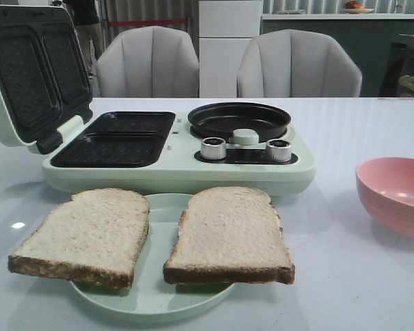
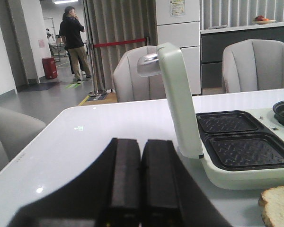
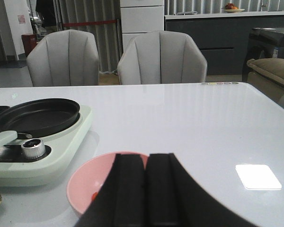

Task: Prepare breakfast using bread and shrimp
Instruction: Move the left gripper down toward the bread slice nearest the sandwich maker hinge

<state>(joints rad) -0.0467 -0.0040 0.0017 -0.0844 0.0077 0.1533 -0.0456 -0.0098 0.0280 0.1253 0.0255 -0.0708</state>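
Note:
Two bread slices lie side by side on a pale green plate [image 1: 159, 303] near the table's front: the left slice [image 1: 86, 231] and the right slice [image 1: 229, 231]. A corner of the bread [image 2: 279, 205] also shows in the left wrist view. My left gripper [image 2: 141, 142] is slightly open and holds nothing, hovering over the table left of the machine. My right gripper [image 3: 148, 156] is also slightly open and holds nothing, in front of the pink bowl [image 3: 85, 182]. A small orange-red bit of shrimp [image 3: 94, 195] peeks out inside the bowl; the fingers hide the rest. Neither gripper appears in the front view.
The pale green breakfast maker [image 1: 179, 172] stands behind the plate, its lid [image 1: 27, 69] raised at the left. It has two dark sandwich wells [image 1: 117, 138], a round black pan [image 1: 238, 118] and two silver knobs [image 1: 213, 147]. The pink bowl [image 1: 397, 193] sits at the right.

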